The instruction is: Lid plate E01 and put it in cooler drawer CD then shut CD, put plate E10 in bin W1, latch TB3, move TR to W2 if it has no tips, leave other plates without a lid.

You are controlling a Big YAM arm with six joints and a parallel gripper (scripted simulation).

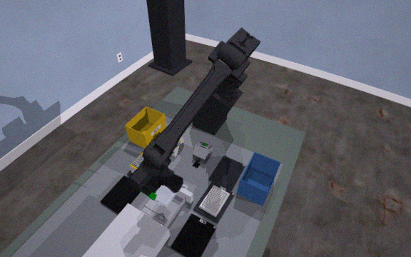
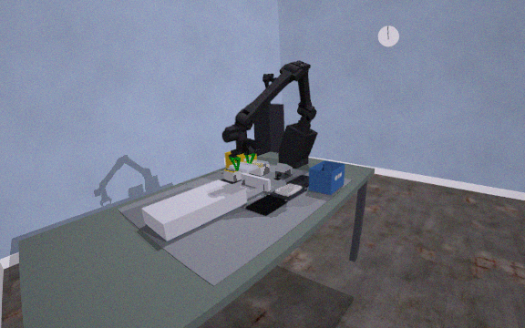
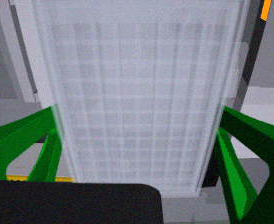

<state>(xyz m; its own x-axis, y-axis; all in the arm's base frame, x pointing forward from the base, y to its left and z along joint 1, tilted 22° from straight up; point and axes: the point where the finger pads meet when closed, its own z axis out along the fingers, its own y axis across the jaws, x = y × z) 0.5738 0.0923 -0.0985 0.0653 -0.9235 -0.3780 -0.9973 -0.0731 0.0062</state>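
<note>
My gripper (image 3: 137, 111) is shut on the clear assay plate (image 3: 137, 90), its green fingers gripping the two long sides. The plate is translucent with a faint grid of wells and fills the wrist view. In the top view the gripper (image 1: 160, 193) hangs just above the open drawer (image 1: 165, 210) of the white cooler CD (image 1: 130, 233). In the exterior view the gripper (image 2: 242, 161) is at the cooler's far end. The white assay plate (image 1: 214, 200) lies in its black nest to the right. I cannot tell whether a lid is on the held plate.
The yellow bin W1 (image 1: 145, 126) stands at the back left, the blue bin W2 (image 1: 259, 178) at the right. A small grey block with a green top (image 1: 203, 150) sits mid-mat. Empty black nests (image 1: 227, 172) (image 1: 193, 235) (image 1: 120, 194) surround the drawer. The arm hides a tip box.
</note>
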